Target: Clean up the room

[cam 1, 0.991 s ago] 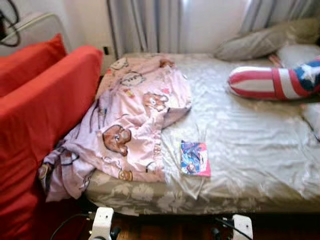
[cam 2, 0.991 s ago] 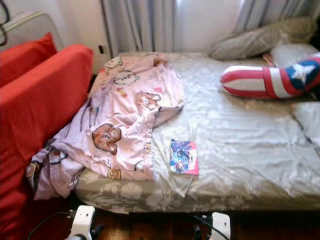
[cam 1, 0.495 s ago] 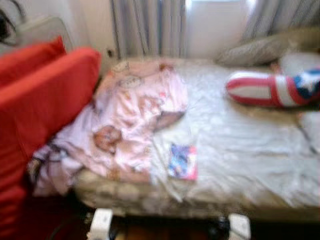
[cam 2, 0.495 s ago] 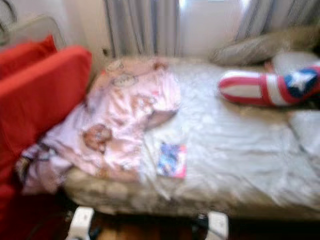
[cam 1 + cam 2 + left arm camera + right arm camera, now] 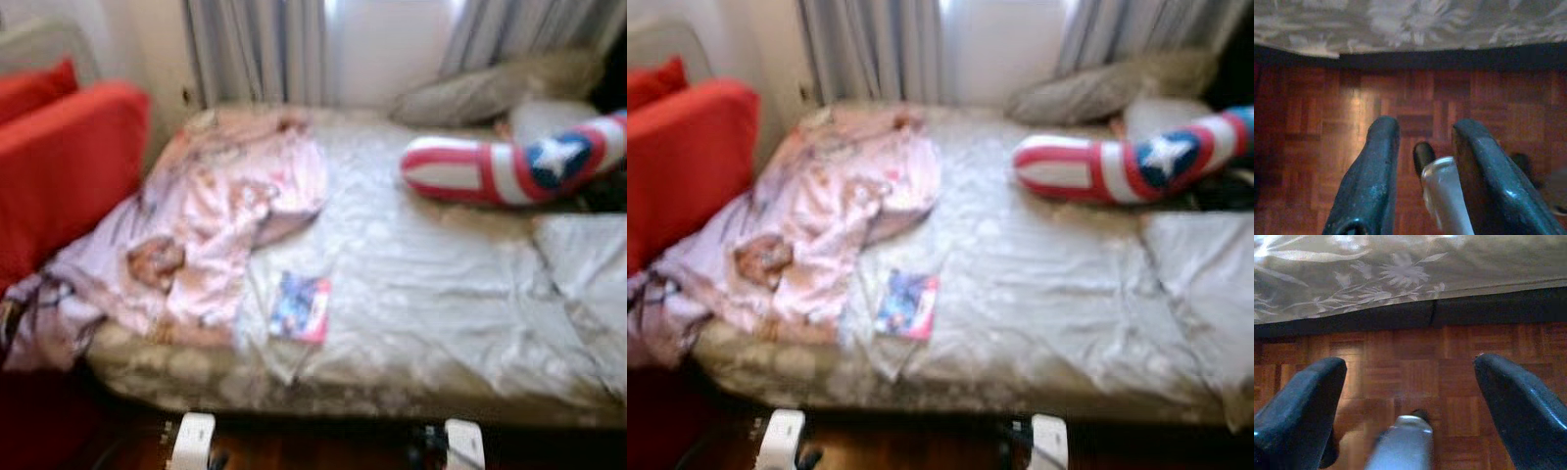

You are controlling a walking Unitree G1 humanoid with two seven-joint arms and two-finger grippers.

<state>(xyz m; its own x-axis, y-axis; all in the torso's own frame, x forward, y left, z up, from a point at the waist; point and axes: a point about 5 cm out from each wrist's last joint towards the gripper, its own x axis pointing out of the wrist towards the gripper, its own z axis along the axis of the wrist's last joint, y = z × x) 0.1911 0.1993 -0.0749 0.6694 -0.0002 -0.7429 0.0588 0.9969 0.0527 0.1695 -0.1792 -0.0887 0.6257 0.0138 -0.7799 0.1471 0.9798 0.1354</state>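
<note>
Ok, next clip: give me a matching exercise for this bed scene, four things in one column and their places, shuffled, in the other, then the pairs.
Things:
1. pink blanket
2. book
3. striped pillow
4. red cushion

Places:
A. flat on the sheet near the front edge of the bed
B. beside the bed, on the robot's left
C. far right part of the bed, by the grey pillow
D. heaped on the bed's left side, spilling over the edge

Pairs: 1-D, 2-A, 3-C, 4-B
</note>
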